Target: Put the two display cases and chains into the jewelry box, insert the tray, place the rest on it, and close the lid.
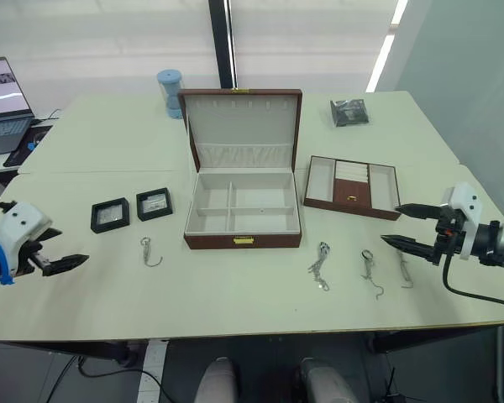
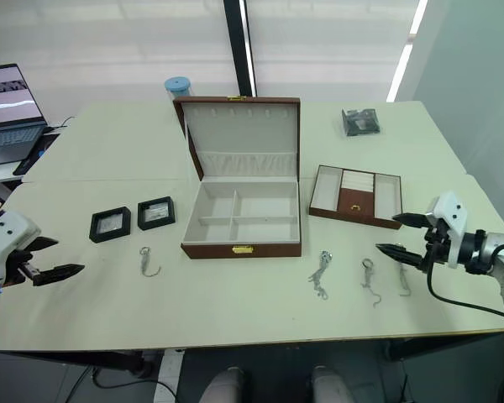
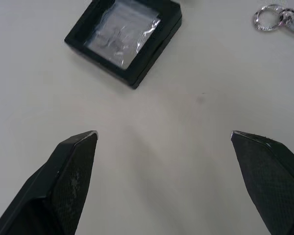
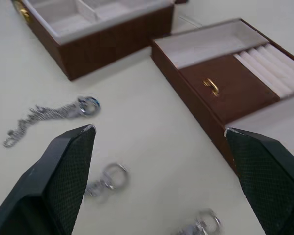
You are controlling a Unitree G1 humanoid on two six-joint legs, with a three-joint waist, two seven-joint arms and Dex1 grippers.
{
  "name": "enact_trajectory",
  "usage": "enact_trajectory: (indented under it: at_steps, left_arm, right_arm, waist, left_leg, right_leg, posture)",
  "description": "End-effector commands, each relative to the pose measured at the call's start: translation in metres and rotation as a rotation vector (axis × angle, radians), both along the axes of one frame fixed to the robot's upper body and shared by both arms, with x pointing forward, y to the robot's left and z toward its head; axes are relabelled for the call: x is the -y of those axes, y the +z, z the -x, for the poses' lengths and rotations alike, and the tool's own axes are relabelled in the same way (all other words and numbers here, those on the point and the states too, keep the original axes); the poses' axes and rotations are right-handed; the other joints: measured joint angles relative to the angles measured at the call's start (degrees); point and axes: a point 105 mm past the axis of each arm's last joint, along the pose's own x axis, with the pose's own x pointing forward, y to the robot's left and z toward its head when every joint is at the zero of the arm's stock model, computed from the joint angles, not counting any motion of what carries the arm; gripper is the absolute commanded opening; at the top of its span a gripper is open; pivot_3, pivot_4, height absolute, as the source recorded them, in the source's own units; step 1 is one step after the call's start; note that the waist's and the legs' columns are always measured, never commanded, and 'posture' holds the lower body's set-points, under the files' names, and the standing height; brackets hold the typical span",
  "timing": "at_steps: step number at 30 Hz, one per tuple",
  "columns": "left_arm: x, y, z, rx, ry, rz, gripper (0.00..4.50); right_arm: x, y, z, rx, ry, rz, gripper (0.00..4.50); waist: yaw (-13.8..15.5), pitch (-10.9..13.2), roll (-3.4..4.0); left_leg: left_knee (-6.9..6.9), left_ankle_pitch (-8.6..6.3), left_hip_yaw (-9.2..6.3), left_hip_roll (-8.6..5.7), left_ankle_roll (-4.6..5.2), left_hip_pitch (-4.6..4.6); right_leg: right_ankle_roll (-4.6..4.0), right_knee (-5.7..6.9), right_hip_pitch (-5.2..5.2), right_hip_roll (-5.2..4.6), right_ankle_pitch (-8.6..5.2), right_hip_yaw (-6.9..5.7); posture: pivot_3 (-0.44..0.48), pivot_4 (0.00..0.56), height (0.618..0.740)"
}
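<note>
Nothing packed yet: box (image 1: 244, 220) open, both grippers empty.

The 2 cases (image 1: 110, 215) and 1 chain (image 1: 149, 252) lie left of the box; 3 chains (image 1: 320, 265) and the tray (image 1: 353, 187) lie right. Left gripper (image 1: 65, 265) and right gripper (image 1: 407, 227) hover spread; likely next, the left reaches a case.
</note>
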Motion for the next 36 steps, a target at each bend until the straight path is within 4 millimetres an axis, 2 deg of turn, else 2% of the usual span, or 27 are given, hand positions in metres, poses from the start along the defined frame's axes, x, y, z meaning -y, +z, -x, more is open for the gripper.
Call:
enact_trajectory:
  at_steps: [1,5,9,13,18,26,29,36]
  left_arm:
    - [0.005,0.002,-0.009,-0.02,-0.056,-0.04,4.5]
    - [0.015,0.001,-0.025,-0.034,-0.096,-0.039,4.5]
    - [0.023,-0.002,-0.035,-0.049,-0.125,-0.047,4.5]
    - [0.027,-0.006,-0.043,-0.055,-0.117,-0.051,4.5]
    - [0.034,-0.011,-0.051,-0.056,-0.112,-0.043,4.5]
    - [0.034,-0.014,-0.051,-0.073,-0.098,-0.034,4.5]
    - [0.031,-0.017,-0.05,-0.09,-0.083,-0.04,3.88]
    - [0.031,-0.018,-0.048,-0.1,-0.065,-0.015,1.65]
  right_arm:
    - [-0.043,0.017,0.014,0.051,0.14,-0.053,4.47]
    - [-0.077,0.023,0.029,0.07,0.232,-0.117,4.47]
    - [-0.093,0.027,0.038,0.092,0.25,-0.158,4.47]
    - [-0.101,0.018,0.044,0.082,0.249,-0.166,4.47]
    - [-0.109,0.012,0.049,0.072,0.244,-0.18,4.47]
    - [-0.109,0.007,0.05,0.07,0.233,-0.182,4.47]
    - [-0.107,0.004,0.05,0.073,0.233,-0.169,4.5]
    - [-0.104,0.002,0.049,0.084,0.246,-0.141,4.5]
  waist:
    - [-0.04,0.0,0.0]
    - [0.07,0.01,-0.06]
    - [0.07,0.1,-0.31]
    - [0.07,0.11,-0.63]
    - [-0.02,0.12,-0.65]
    - [0.01,0.12,-0.65]
    - [0.0,0.12,-0.65]
    - [-0.03,0.11,-0.65]
  left_leg:
    - [0.0,0.0,0.04,0.01,0.0,-0.03]
    - [0.06,-0.01,0.05,0.0,0.01,-0.07]
    - [0.18,-0.01,0.06,-0.02,0.01,-0.08]
    - [0.2,-0.01,0.02,0.01,0.01,-0.07]
    - [0.22,0.0,0.06,0.0,0.01,-0.05]
    - [0.25,0.0,0.05,0.0,0.01,-0.03]
    - [0.24,0.0,0.06,0.0,0.01,-0.01]
    - [0.26,0.0,0.09,-0.01,0.01,0.02]
  right_leg:
    - [0.0,0.0,-0.05,0.0,0.0,0.04]
    - [0.01,0.03,-0.09,0.01,0.01,0.05]
    - [0.04,0.13,-0.1,0.01,0.02,0.07]
    - [0.05,0.18,-0.11,0.01,0.02,0.04]
    - [0.05,0.27,-0.14,0.01,0.02,0.11]
    - [0.05,0.33,-0.13,0.01,0.02,0.1]
    - [0.05,0.36,-0.13,0.01,0.02,0.11]
    - [0.05,0.4,-0.14,0.01,0.02,0.15]
  posture:
    - [0.0,0.15,0.74]
    - [0.0,0.15,0.74]
    - [0.0,0.15,0.74]
    - [0.0,0.15,0.74]
    - [0.0,0.15,0.74]
    - [0.0,0.15,0.74]
    - [0.0,0.15,0.74]
    - [0.0,0.15,0.74]
